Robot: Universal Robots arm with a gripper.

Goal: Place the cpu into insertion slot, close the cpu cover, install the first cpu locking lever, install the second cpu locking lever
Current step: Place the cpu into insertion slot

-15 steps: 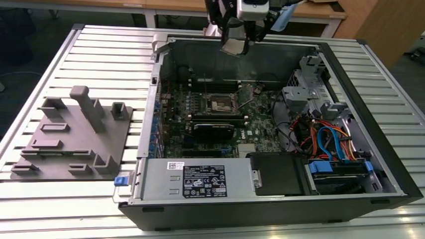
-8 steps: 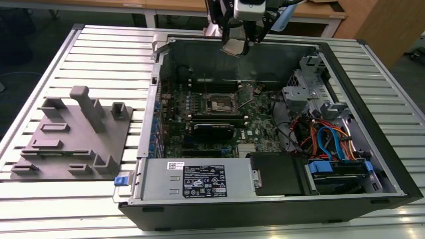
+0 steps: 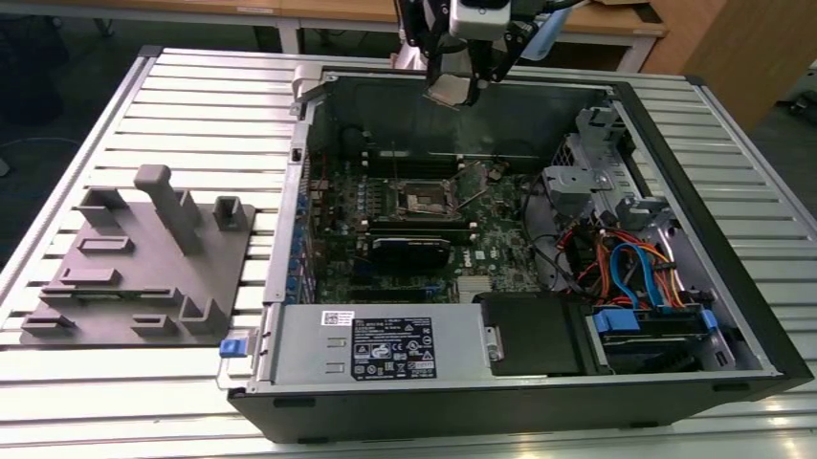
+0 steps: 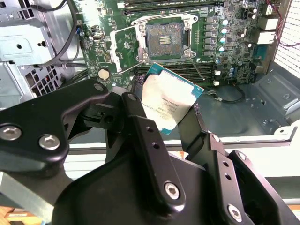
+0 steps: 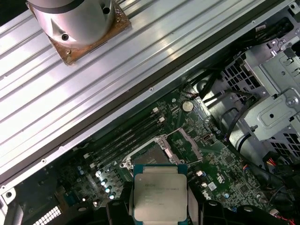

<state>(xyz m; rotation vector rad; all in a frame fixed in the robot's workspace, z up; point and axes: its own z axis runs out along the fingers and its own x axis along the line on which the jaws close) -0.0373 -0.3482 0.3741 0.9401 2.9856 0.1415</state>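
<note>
Cpu (image 4: 169,104) pinched by edges in part-open gripper (image 3: 457,78), above case (image 3: 511,413) rim; insertion slot (image 3: 426,198) well apart, down inside, cpu cover (image 4: 125,44) swung open.

The matte black metal gripper (image 4: 164,110) is built from thick, flat links with rounded ends, which lie one over another. Large silver round-headed screws (image 4: 49,141) sit in the broad link. Smaller silver hex-socket screws (image 4: 171,190) sit in the narrower links, next to small round holes. The two black fingers (image 4: 138,115) are slim straight bars. In the exterior view, the gripper's upper part is a light grey-white block (image 3: 480,14). In the first wrist view, the arm's round silver-grey metal base (image 5: 75,18) has dark bolt holes.
</note>
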